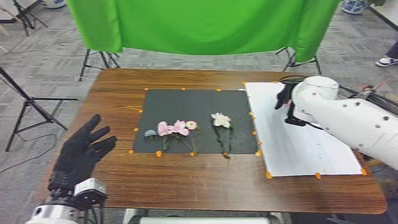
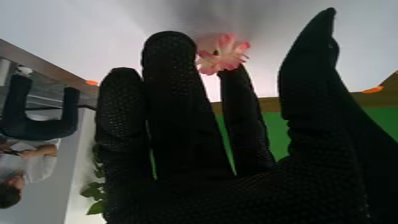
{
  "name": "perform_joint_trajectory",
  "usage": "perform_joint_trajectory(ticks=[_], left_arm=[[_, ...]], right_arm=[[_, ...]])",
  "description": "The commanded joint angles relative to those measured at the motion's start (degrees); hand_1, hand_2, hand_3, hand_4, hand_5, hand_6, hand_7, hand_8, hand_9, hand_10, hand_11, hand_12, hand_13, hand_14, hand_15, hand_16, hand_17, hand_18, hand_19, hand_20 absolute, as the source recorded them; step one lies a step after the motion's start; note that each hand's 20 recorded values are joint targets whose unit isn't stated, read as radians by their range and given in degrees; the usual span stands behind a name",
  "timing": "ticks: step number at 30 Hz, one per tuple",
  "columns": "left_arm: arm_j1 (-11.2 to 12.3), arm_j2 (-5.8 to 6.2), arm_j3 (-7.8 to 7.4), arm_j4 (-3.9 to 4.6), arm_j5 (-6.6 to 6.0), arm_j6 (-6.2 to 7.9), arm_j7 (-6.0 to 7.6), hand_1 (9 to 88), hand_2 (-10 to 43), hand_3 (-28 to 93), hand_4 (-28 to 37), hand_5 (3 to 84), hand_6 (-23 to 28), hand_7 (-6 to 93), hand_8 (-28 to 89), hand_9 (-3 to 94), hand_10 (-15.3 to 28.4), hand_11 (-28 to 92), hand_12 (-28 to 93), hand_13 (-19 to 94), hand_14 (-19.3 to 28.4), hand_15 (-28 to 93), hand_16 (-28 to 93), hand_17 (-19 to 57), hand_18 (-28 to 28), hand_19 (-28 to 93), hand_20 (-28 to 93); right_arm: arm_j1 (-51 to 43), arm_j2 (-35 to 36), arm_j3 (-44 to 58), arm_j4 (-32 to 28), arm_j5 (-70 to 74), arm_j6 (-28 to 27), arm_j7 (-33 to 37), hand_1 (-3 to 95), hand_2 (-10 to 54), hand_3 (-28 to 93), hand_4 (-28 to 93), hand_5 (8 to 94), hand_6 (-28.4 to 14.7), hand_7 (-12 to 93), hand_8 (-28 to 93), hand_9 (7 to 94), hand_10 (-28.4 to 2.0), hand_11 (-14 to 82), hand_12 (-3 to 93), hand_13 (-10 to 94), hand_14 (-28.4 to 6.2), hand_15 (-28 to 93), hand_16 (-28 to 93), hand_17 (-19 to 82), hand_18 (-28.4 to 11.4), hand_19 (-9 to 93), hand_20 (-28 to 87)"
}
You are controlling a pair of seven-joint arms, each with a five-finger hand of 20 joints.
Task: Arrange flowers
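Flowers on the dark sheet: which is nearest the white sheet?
The cream flower, at the row's right end; the pink flowers and blue flower lie farther left.

A green cloth [image 1: 204, 25] hangs beyond the brown wooden counter [image 1: 178, 192]. Left of the counter, a black tripod [image 1: 30, 100] stands on the grey floor [image 1: 62, 65]; a blue-and-white pot [image 1: 354, 6] sits far right.

Can pass over far part of dark mat [image 1: 182, 101], beyond flowers [image 1: 179, 129], and along near side of table [image 1: 204, 187]; gets blocked over white sheet [image 1: 306, 157] by right arm [image 1: 351, 117].
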Motion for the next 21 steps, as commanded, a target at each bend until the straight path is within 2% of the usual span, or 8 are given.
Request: perform_joint_trajectory(ticks=[1,2,4,11,15,20,21], left_arm=[[-0.3,-1.37,0.19,0.26,0.87,-1.3,-1.54,29.8,7.6,63,-20.7,33.1,8.1,7.3,-7,27.0,18.2,24,11,20,27.5,58,-13,-6.6,28.4,58,-1],[0.0,-1.05,0.23,0.17,0.63,-1.04,-1.02,29.8,7.6,63,-20.7,33.1,8.1,7.3,-7,27.1,18.2,24,11,20,27.5,58,-13,-6.6,28.4,58,-1],[-0.1,-1.02,0.27,0.18,0.53,-0.88,-0.93,29.8,7.6,63,-20.8,33.1,8.1,7.4,-7,27.0,18.2,24,11,20,27.6,58,-13,-6.6,28.4,58,-1],[-0.4,-2.0,0.02,0.23,1.41,-1.52,-1.85,29.8,7.6,63,-20.6,33.1,8.0,7.5,-7,27.0,18.1,24,11,20,27.6,58,-13,-6.7,28.4,58,-1],[-0.2,-1.78,0.1,0.14,1.15,-1.33,-1.53,29.9,7.7,63,-20.6,33.1,8.1,7.5,-7,27.0,18.1,24,11,20,27.5,58,-13,-6.7,28.4,58,-1],[-0.2,-2.14,0.16,0.15,1.55,-1.44,-1.9,29.9,7.7,63,-20.7,33.1,8.1,7.5,-7,27.0,18.2,24,11,20,27.6,58,-13,-6.8,28.4,58,-1],[-0.2,-1.85,0.2,0.22,1.37,-1.35,-1.54,30.0,7.7,63,-20.7,33.1,8.1,7.5,-7,27.0,18.2,24,11,20,27.6,58,-13,-6.8,28.4,58,-1]], right_arm=[[-1.5,0.8,-0.1,-0.8,-2.1,2.5,0.4,35.8,-2.0,81,-27,48.7,-0.7,16,-11,54.6,-11.9,11.3,14.4,66,-9.6,70,8,42,-17.2,93,12],[-1.3,0.5,-0.2,-0.5,-2.4,2.3,0.0,36.5,-2.5,82,-27,49.8,-0.9,17,-12,55.8,-11.6,11.8,14.3,67,-9.4,70,9,42,-17.1,93,12],[-1.2,0.4,-0.6,-0.4,-3.4,2.2,0.0,38.6,-3.8,81,-27,51.5,-1.0,19,-12,57.4,-11.3,12.9,14.3,68,-8.7,69,9,43,-16.8,93,13],[-0.7,1.3,-3.6,-0.9,-5.0,7.3,-0.1,43.3,-5.1,79,-28,57.8,0.7,23,-14,63.9,-10.3,14.7,14.0,71,-6.5,67,10,44,-15.9,93,13],[0.9,1.2,-6.9,-0.8,-7.7,11.7,-0.3,49.3,-6.9,73,-28,63.1,1.0,27,-4,69.0,-9.1,15.8,13.9,74,-5.2,66,11,46,-15.3,93,15],[1.3,1.6,-9.5,-0.9,-10.4,15.1,0.4,55.9,-8.4,71,-28,69.1,3.0,32,-2,79.8,-6.5,7.2,24.4,78,-3.2,64,13,48,-14.3,93,18],[2.1,1.8,-10.9,-0.9,-10.7,17.0,0.3,56.3,-8.4,71,-28,69.9,3.2,32,-2,81.4,-6.2,6.0,25.9,78,-3.0,64,13,49,-14.2,93,19]])
